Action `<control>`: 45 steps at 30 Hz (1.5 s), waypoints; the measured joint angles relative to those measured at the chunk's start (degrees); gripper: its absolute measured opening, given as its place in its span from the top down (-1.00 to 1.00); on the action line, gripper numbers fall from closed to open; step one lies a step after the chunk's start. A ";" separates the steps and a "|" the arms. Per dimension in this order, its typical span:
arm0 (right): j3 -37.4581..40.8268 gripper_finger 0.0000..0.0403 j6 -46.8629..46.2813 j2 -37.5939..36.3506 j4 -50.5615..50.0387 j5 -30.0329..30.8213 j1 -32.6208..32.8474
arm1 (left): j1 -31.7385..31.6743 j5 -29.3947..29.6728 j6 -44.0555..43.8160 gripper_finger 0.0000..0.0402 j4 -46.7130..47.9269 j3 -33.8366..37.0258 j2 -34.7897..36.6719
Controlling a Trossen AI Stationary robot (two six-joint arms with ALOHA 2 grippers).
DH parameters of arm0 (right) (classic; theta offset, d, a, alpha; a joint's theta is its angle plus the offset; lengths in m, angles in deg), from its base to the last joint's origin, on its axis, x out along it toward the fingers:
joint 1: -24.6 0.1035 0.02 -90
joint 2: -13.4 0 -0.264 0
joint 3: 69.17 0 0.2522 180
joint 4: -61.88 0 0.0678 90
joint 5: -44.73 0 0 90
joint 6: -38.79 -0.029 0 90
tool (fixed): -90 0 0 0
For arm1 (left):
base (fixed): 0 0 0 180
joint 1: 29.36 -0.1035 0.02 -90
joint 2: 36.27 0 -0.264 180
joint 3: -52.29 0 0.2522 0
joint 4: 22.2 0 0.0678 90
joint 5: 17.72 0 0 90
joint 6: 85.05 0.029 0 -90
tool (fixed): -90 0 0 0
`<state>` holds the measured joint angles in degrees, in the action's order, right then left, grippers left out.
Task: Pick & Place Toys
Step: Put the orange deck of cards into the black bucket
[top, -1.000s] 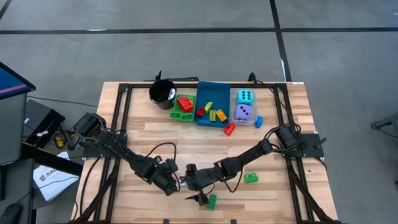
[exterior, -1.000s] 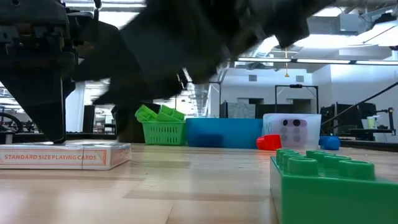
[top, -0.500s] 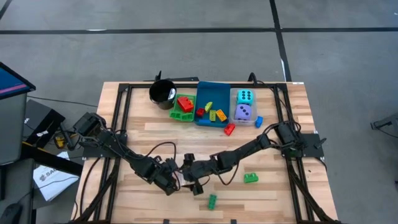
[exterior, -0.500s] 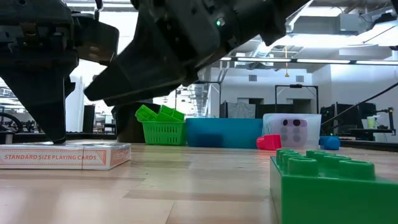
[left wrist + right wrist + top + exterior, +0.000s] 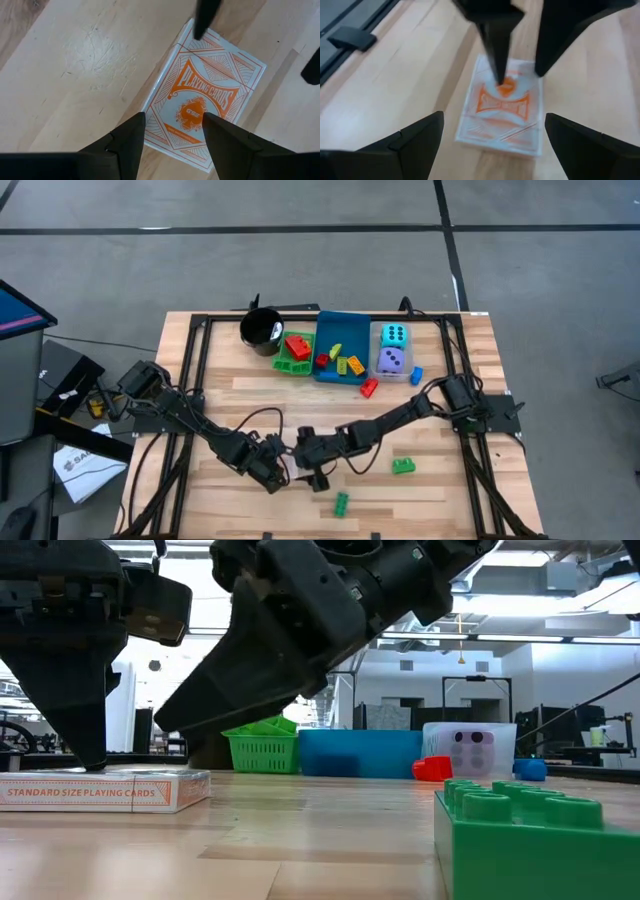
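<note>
A white card pack with an orange print lies flat on the wooden table near its front, left of the middle. My left gripper is open and points steeply down, with its fingertips on the pack. My right gripper comes slanting down from the table's right, open wide, just short of the pack and touching nothing. One green brick lies near the front edge, and another lies to its right. More bricks and two foam dice sit in the trays at the back. My left gripper comes at the pack from above, fingers pointing down. One fingertip stands on the middle of the pack's top face, and the other is at one long edge. In the low view the finger meets the pack's top. The pack stays flat on the table.
At the table's far edge stand a black cup, a green basket, a blue tray and a clear tray. A red brick and a blue brick lie in front of them. The card pack lies between the two grippers.
My right gripper has moved a little farther back, away from the green brick near the front edge. It now stands close to the card pack and my left gripper. The pack has not moved.
</note>
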<state>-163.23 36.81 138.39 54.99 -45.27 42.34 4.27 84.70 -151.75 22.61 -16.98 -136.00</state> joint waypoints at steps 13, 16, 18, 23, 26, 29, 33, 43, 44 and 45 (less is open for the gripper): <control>0.00 -0.70 -4.24 0.00 -1.38 0.73 -1.55 | -0.02 -0.03 -1.35 0.03 -0.09 0.00 -0.02; 0.00 -0.70 -7.26 -0.02 -0.31 0.84 -1.79 | -0.02 -0.05 -1.36 0.03 -0.14 0.00 -0.02; 0.00 -0.70 -8.42 -0.02 -0.67 0.81 -1.64 | -0.01 -0.07 -1.38 0.03 -0.20 0.01 0.02; 0.00 -0.70 -6.76 -0.02 -1.55 -0.13 -1.24 | -0.02 -0.21 -1.38 0.03 -0.20 0.02 0.55; 0.00 -0.70 -7.06 -0.02 -1.72 -2.03 -1.26 | -0.02 -0.16 -1.37 0.03 -0.17 0.04 0.86; 0.00 -0.71 -7.04 -0.02 -1.71 -5.03 -1.29 | -0.02 0.33 -1.38 0.03 -0.08 0.13 1.59; 0.00 -0.77 -6.91 -0.02 -1.75 -6.00 -1.26 | -0.19 1.26 -1.46 0.03 0.83 0.28 2.22; 0.00 -0.96 -6.63 -0.02 -2.39 -6.13 -1.29 | -0.23 1.96 -1.44 0.03 1.20 0.24 2.37; 0.00 -0.96 -6.63 -0.02 -2.39 -6.15 -1.29 | -0.23 2.10 -1.42 0.03 1.18 0.24 2.37; 0.00 -0.97 -6.63 -0.02 -2.39 -6.13 -1.29 | -0.23 2.17 -1.42 0.03 1.18 0.22 2.39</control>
<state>-163.23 30.19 138.37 52.61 -51.40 41.05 4.03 86.87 -153.17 23.79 -16.76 -133.61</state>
